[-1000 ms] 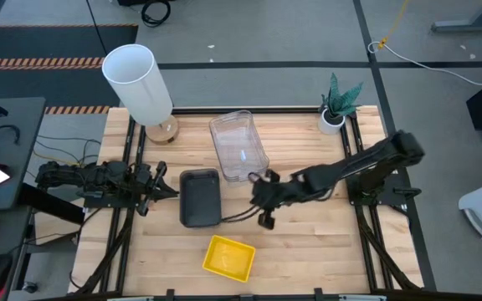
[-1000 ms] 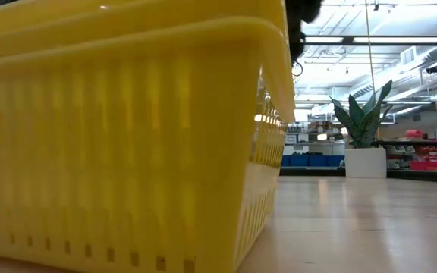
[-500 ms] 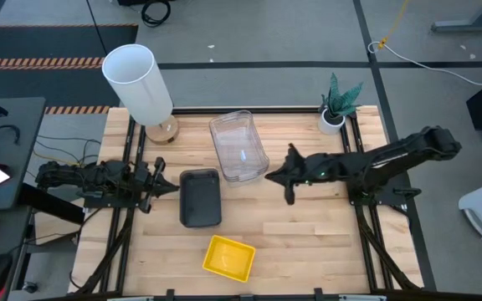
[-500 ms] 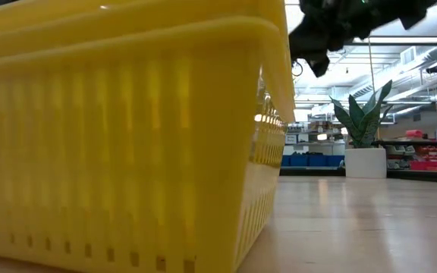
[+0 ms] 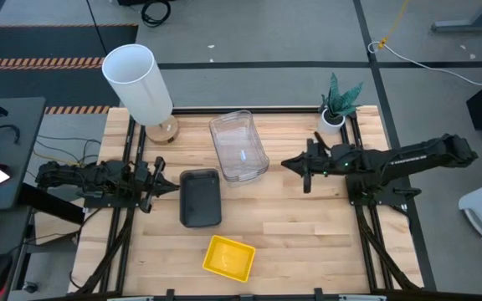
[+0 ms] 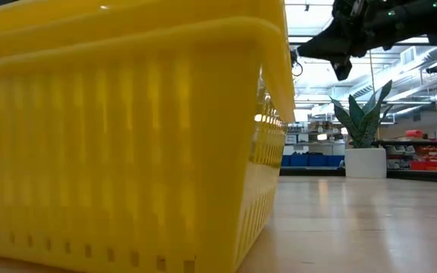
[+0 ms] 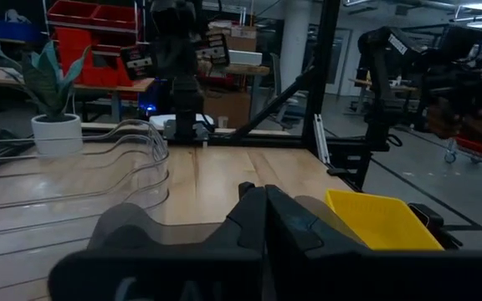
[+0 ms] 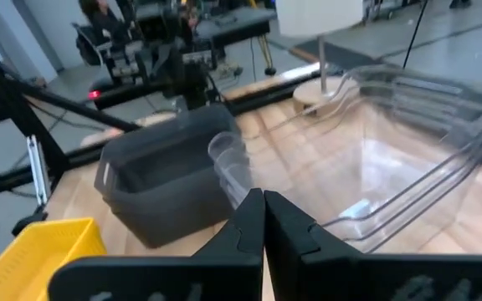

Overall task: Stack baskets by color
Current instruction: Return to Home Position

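From above, the right pincer (image 5: 291, 163) has drawn back from the middle of the surface (image 5: 308, 238). It now hangs just beside the clear stack (image 5: 239, 149), on the side towards its own base. The left pincer (image 5: 167, 187) waits at the left edge, beside the grey stack (image 5: 200, 199). The yellow stack (image 5: 229, 257) lies near the front edge, well apart from both pincers.

At surface level the yellow stack fills most of the picture. The right arm shows only as a dark shape high up, above the potted plant (image 6: 363, 144).

In the left wrist view that pincer's fingers (image 7: 245, 221) are pressed together on nothing. The right wrist view shows the same of its own fingers (image 8: 245, 221), with the grey and clear stacks ahead.

We judge the sorting finished: three colours lie in three piles, and the right arm is retreating to rest.
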